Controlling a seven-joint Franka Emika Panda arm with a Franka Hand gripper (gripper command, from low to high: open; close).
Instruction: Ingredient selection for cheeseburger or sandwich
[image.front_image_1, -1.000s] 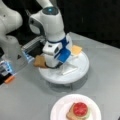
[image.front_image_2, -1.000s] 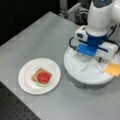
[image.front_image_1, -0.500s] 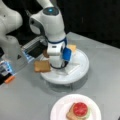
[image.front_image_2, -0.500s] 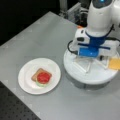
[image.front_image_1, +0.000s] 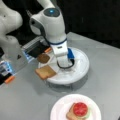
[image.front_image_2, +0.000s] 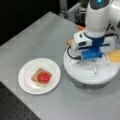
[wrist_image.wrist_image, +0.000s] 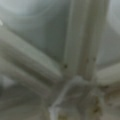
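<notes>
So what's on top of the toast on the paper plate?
On the paper plate, a red disc lies on a toast square, with a green leaf peeking out beneath the disc. Most of the leaf is covered. No second toast is on top.

I see the arm (image.front_image_2: 96, 27) bent low over the white divided tray (image.front_image_2: 75, 68), its pincer hidden behind the blue wrist block. Cheese square (image.front_image_2: 115, 55) on the tray's right rim; a toast square (image.front_image_2: 70, 41) peeks behind the arm. Left on the grey surface (image.front_image_2: 32, 40), a paper plate (image.front_image_2: 26, 82) holds toast, green leaf and red disc (image.front_image_2: 44, 77), stacked.
</notes>
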